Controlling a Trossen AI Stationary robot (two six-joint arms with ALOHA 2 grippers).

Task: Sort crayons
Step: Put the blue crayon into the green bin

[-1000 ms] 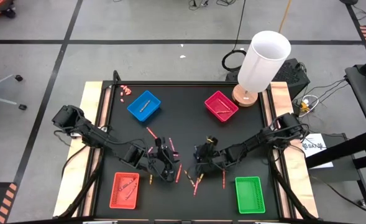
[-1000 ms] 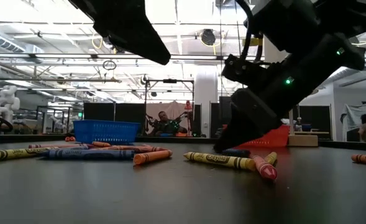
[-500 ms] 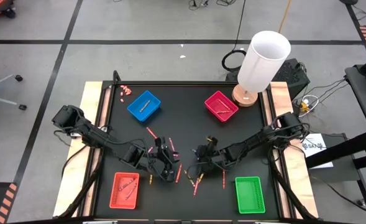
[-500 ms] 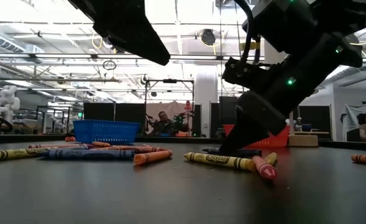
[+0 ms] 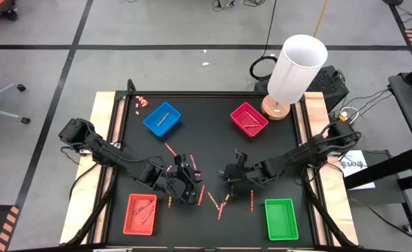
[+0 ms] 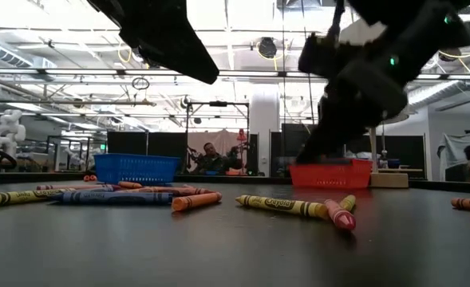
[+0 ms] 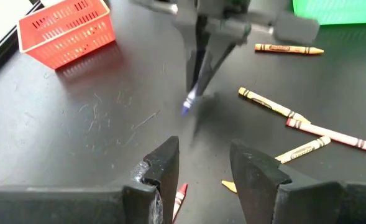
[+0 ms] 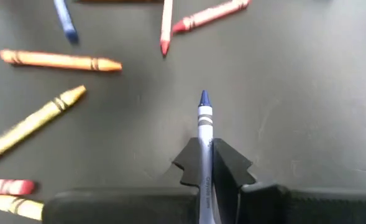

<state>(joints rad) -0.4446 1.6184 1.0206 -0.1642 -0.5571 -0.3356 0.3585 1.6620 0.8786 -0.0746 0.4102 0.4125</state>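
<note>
The wrapper of the yellow wax crayon lying on the dark counter in the low view carries a dark oval logo that reads "Crayola". Print on the other crayons' wrappers is too small to read.

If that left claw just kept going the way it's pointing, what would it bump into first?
Probably the blue crayon pinched in the right gripper, which hangs straight ahead of the open left gripper in the left wrist view. Depth is hard to judge, and if the claw aims lower, it would meet the bare black table first.
</note>
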